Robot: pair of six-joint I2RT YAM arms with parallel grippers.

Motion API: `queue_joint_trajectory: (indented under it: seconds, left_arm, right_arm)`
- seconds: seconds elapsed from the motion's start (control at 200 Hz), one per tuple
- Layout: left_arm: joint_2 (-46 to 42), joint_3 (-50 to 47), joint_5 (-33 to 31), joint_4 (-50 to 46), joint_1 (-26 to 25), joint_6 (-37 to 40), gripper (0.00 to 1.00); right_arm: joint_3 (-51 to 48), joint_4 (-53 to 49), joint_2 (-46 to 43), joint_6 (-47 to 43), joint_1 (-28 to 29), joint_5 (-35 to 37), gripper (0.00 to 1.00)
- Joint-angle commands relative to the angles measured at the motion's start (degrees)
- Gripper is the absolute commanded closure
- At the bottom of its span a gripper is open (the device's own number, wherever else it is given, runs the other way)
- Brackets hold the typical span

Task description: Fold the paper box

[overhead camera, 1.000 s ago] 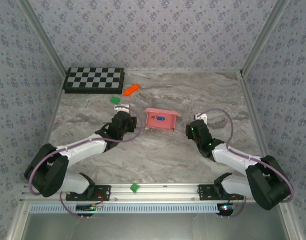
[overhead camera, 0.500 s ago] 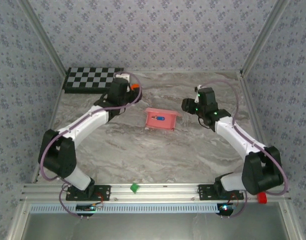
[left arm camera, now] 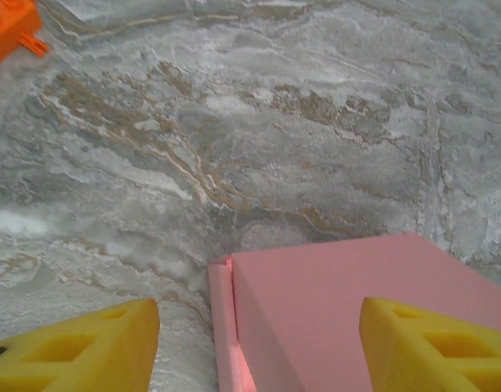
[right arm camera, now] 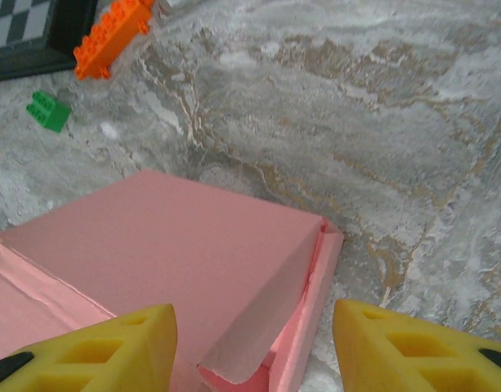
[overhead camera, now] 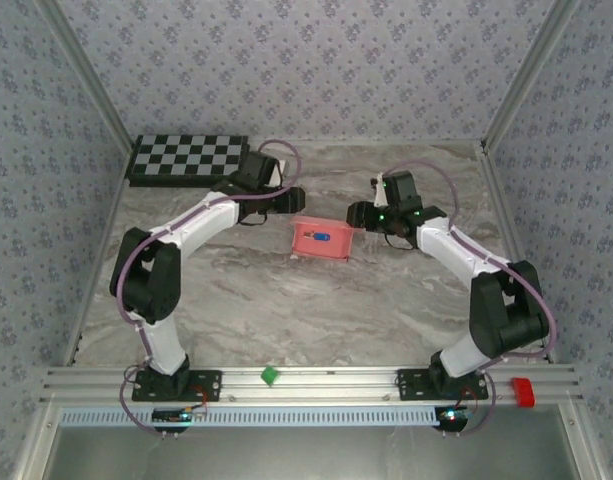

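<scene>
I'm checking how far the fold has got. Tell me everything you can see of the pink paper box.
The paper box is plain pink thin card, a small shallow rectangle lying on the marble table. A small blue thing shows at its middle from above. Up close, a broad smooth panel bends at a crease, with a narrow side flap loose beside it. The left claw and right claw flank it, open, gripping nothing.

Open marble tabletop [overhead camera: 286, 310] lay near the bases. The paper box [overhead camera: 321, 240] sat between left gripper [overhead camera: 291, 193] and right gripper [overhead camera: 354, 213]; checkerboard [overhead camera: 186, 158], orange block [right arm camera: 111, 37] and green block [right arm camera: 47, 110] crowded the far-left corner.
</scene>
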Motion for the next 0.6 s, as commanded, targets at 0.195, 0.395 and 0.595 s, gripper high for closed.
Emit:
queue_joint_trajectory:
  seconds: [0.195, 0.395, 0.595]
  left_arm:
    - [1.0, -3.0, 3.6, 0.2, 0.0, -2.6, 0.39]
    - [1.5, -5.7, 3.8, 1.9, -0.5, -3.8, 0.40]
    - [3.1, -6.7, 4.7, 3.2, -1.4, -4.6, 0.41]
  right_arm:
    - [0.5, -3.0, 3.3, 0.1, 1.4, -0.5, 0.46]
    - [-0.3, -3.0, 5.2, -0.1, 1.5, 0.4, 0.47]
    - [-0.3, -2.2, 8.2, 0.1, 1.6, 0.0, 0.47]
